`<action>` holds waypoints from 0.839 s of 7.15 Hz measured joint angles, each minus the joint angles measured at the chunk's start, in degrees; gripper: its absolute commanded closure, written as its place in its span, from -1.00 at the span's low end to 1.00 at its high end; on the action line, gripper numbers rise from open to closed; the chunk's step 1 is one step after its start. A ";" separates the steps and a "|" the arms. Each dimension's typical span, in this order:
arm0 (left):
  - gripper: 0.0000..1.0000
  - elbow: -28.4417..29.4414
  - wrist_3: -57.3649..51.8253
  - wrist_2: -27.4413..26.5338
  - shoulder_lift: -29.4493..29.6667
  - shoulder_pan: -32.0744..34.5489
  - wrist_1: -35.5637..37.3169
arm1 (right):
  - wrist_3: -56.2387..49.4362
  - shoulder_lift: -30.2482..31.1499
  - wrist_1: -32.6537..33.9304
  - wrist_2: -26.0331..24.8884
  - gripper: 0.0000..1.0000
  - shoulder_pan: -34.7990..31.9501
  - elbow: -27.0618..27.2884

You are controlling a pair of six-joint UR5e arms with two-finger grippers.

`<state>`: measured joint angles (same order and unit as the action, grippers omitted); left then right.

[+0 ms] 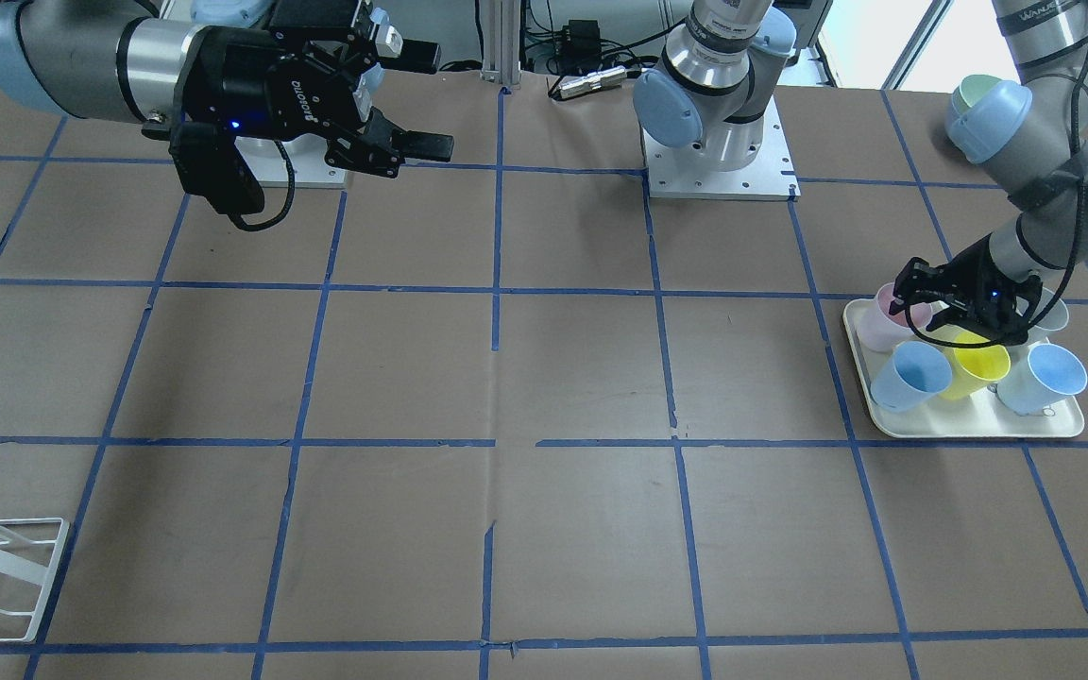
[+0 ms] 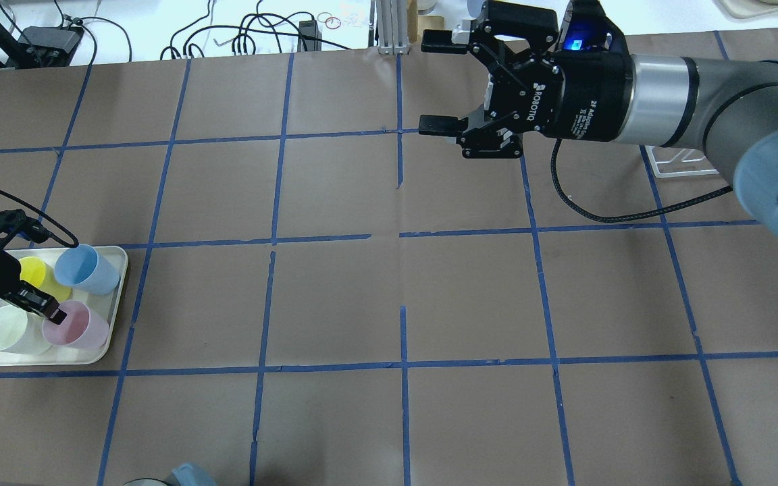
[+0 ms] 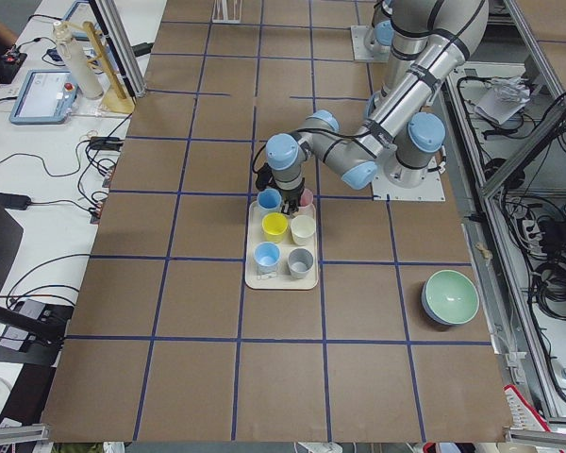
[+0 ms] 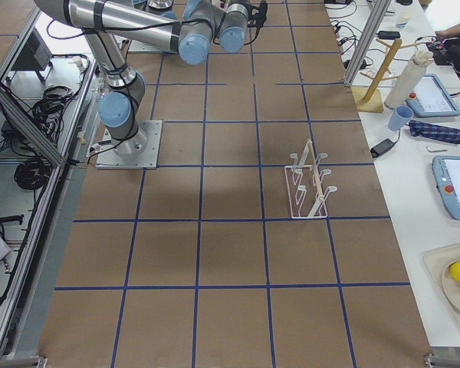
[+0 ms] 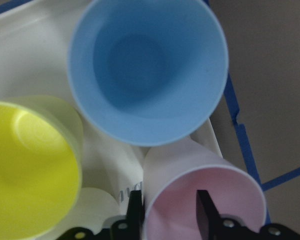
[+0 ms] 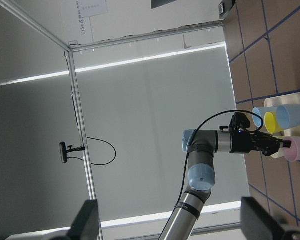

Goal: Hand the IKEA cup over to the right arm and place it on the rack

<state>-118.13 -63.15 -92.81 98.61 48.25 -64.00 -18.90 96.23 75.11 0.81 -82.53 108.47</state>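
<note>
R gripper (image 2: pixel 433 84) body marked "ROBOTIQ" and "2F"; other txt unreadable.

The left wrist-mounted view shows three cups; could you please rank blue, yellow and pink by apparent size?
1. blue cup.
2–3 unsure: yellow cup and pink cup are both cut off by the frame.

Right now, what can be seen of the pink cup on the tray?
The pink cup is a pale, tapered tumbler with no handle, plastic by its look. It stands upright and empty at a corner of the cream tray, beside the blue cup. The left tool straddles its rim, one finger inside and one outside, with the jaws not closed on the wall.
</note>
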 measured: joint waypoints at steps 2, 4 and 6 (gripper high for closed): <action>1.00 0.21 0.54 -0.05 -0.61 0.09 -0.43 | 0.00 -0.06 -0.12 -0.01 -1.00 0.00 -0.06; 1.00 1.05 1.61 0.04 -2.41 0.19 -1.71 | 0.02 -0.25 -0.26 0.19 -1.00 0.00 -0.15; 1.00 2.21 2.48 2.80 -6.35 0.35 -5.26 | 0.06 -0.39 -0.25 -0.01 -1.00 0.05 -0.22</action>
<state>-115.92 -60.67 -90.01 92.27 48.60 -69.26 -18.84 95.84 74.86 0.80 -82.48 108.25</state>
